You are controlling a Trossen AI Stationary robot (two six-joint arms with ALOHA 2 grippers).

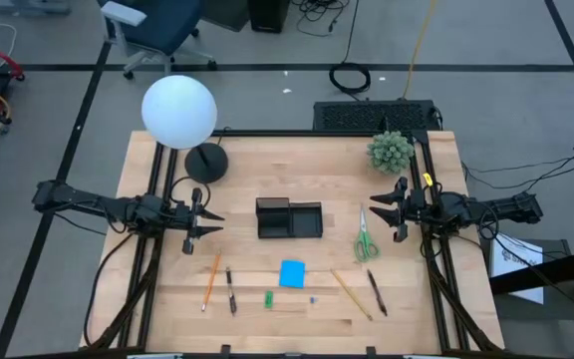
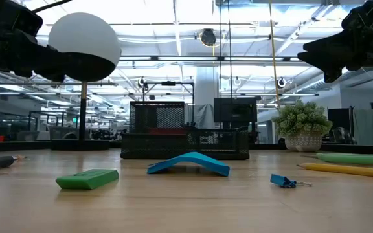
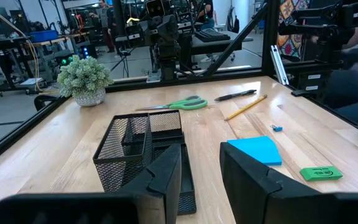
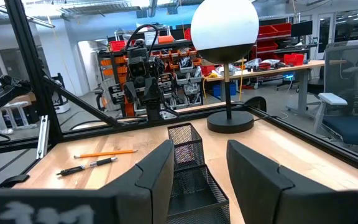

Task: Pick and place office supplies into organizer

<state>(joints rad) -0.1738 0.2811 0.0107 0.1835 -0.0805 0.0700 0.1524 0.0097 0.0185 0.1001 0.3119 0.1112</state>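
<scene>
Wooden worktop (image 1: 167,309), organizer (image 1: 289,218) at centre — low black mesh tray, long axis left-right, a taller mesh compartment at its left end, nothing visible inside. Lamp with white globe (image 1: 178,111) and round black base (image 1: 206,162) stands far-left of it; fuzzy green plant (image 1: 391,151) at the far-right. Nothing lies between the organizer and the supplies, all of which but the scissors sit on the near half.

Green-handled scissors (image 1: 366,237) just right of the organizer, long axis near-far, handles toward the near side. Blue note pad (image 1: 292,273) near of the tray, square, bowed up in the middle in the low view. Orange pencil (image 1: 211,280) and black pen (image 1: 230,290) near-left, both roughly near-far, slightly tilted. Tan pencil (image 1: 351,293) and second black pen (image 1: 377,292) near-right, both diagonal. Small green piece (image 1: 268,298) and tiny blue clip (image 1: 313,298) near the front edge.

Left gripper (image 1: 204,227) hovers left of the organizer, fingers partly apart, holding nothing. Right gripper (image 1: 390,213) hovers right of the scissors — also partly apart, empty.
</scene>
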